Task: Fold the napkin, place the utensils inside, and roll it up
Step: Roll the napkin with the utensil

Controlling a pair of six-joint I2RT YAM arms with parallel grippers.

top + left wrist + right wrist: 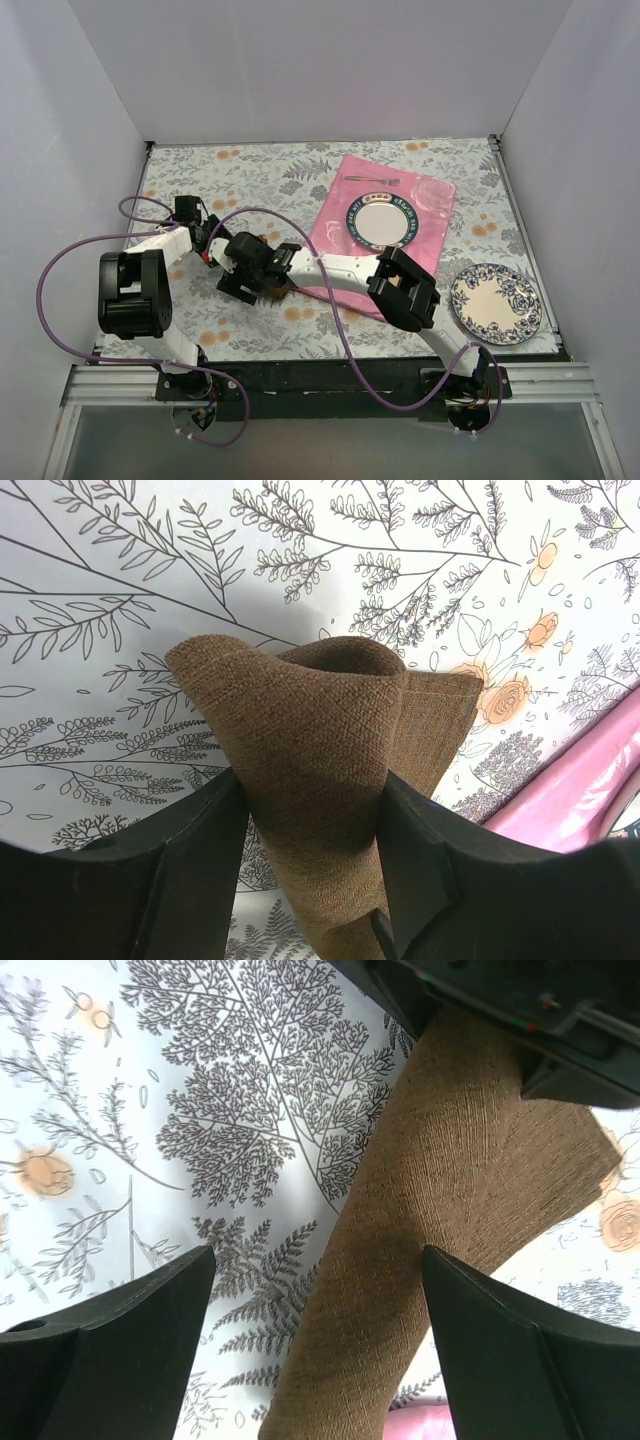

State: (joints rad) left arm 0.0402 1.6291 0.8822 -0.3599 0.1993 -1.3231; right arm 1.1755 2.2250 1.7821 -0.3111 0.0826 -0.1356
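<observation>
The dark brown napkin [300,710] is rolled into a loose tube, and my left gripper [312,800] is shut on it, with a flap standing up behind the roll. In the top view only scraps of the napkin [281,291] show under the two wrists. My right gripper [318,1255] is open and straddles the same roll [450,1160], its left finger well clear of the cloth. Both grippers meet left of centre on the table: left [214,250], right [243,280]. A silver fork [372,180] lies at the far edge of the pink mat [430,240], away from the napkin.
A plate with a blue rim [378,222] sits on the pink mat. A second floral plate [495,303] lies at the near right. The table has a floral cover [250,170]. Purple cables loop around both arms. White walls enclose the table.
</observation>
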